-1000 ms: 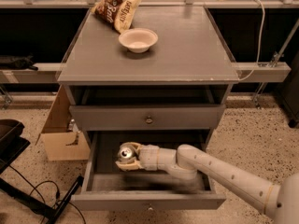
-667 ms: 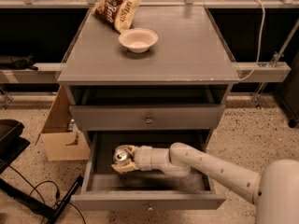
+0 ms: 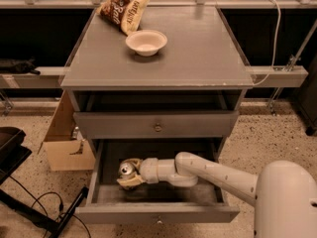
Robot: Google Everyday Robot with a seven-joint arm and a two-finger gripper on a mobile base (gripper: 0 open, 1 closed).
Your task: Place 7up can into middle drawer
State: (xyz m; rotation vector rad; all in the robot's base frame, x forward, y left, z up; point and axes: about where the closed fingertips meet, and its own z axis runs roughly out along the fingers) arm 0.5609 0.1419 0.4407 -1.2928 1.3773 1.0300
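Down in the open middle drawer [image 3: 198, 213], the tool [image 3: 128, 173] is at the left side, over the dark tray. It is clenched on the 7up can [image 3: 125, 169]. One tan finger sits above the can and one finger [image 3: 130, 183] sits below it. The can is tipped, so its shiny silver top faces up and to the left. I cannot tell if the can touches the drawer bottom. The white arm [image 3: 213, 173] reaches in from the right. Above it, the other grey drawer [image 3: 114, 125] is partly open, with a small round knob [image 3: 157, 128]. Up on the worktop [image 3: 198, 48] sits a white bowl [image 3: 146, 41], and a chip bag [image 3: 121, 11] lies just behind it. A cardboard box [image 3: 67, 152] stands on the floor to the left.
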